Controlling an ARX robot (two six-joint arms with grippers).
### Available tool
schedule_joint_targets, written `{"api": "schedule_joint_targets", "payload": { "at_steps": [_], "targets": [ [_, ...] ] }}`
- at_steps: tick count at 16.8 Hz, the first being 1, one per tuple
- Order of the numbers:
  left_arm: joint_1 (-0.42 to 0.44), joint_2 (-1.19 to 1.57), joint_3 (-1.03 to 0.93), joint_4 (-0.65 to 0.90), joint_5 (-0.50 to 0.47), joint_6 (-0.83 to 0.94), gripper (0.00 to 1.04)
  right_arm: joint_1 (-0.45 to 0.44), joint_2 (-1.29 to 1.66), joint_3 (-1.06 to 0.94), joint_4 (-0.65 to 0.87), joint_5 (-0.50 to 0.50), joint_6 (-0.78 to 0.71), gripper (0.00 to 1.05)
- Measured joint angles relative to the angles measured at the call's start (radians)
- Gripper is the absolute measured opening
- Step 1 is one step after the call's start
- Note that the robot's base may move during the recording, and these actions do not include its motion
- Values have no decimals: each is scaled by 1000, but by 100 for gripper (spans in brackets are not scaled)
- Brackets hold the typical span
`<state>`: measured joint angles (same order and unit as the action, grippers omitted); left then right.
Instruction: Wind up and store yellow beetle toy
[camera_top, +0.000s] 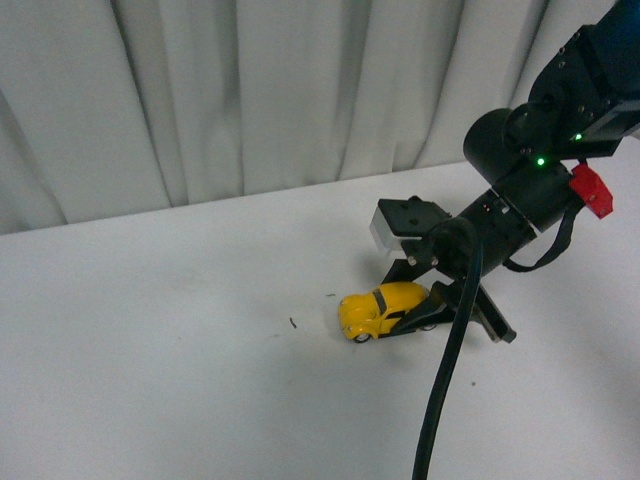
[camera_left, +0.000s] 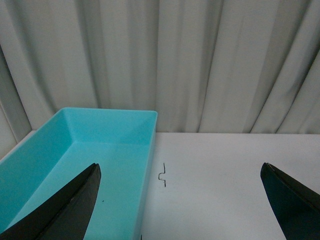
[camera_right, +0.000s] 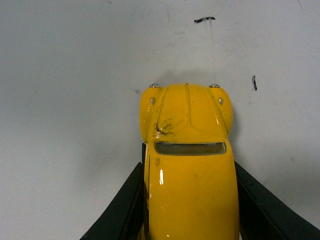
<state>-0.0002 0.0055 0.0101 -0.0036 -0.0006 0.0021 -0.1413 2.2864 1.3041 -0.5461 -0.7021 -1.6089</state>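
Closest to us in the front view, a black cable (camera_top: 445, 400) drops from the right arm (camera_top: 560, 130) and leaves the picture at the near edge.

Starting from the left, we see the left gripper (camera_left: 179, 167) only through its own wrist camera. Its two black fingers (camera_left: 70, 205) are spread wide apart with nothing between them. One finger hangs over a turquoise bin (camera_left: 110, 125), whose inside looks bare apart from a tiny dark speck. The other finger hangs over the white table (camera_left: 225, 170). A small dark squiggle (camera_left: 162, 175) marks the table just beside the bin, and a pale pleated curtain (camera_left: 200, 60) closes off the far side.

Moving right across the front view, the table carries a small dark fleck (camera_top: 291, 322) near its middle. Just right of that fleck is the yellow beetle toy (camera_top: 375, 308), nose pointing left, with its front wheel seemingly on the table.

The right gripper (camera_top: 408, 305) reaches in from the right and pinches the toy by its rear half. In the right wrist view, a black finger (camera_right: 125, 200) presses against each flank of the toy (camera_right: 186, 115). Its bonnet, which shows a dark scuff, sticks out beyond the tips of the right gripper (camera_right: 188, 170).

Behind the fingers sits a grey camera block (camera_top: 405, 225). Further right, the arm shows green lights (camera_top: 540, 160) and a red tag (camera_top: 590, 188).
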Motion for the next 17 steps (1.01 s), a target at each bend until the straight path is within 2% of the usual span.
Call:
{"api": "schedule_joint_targets", "payload": {
  "at_steps": [10, 14, 17],
  "targets": [
    [0, 0, 0, 0, 0, 0, 98, -309, -51, -217, 30, -48, -117, 43],
    [0, 0, 0, 0, 0, 0, 98, -399, -58, -233, -14, -39, -141, 43],
    [0, 0, 0, 0, 0, 0, 98, -422, -72, -222, -67, -9, -150, 44]
  ]
}}
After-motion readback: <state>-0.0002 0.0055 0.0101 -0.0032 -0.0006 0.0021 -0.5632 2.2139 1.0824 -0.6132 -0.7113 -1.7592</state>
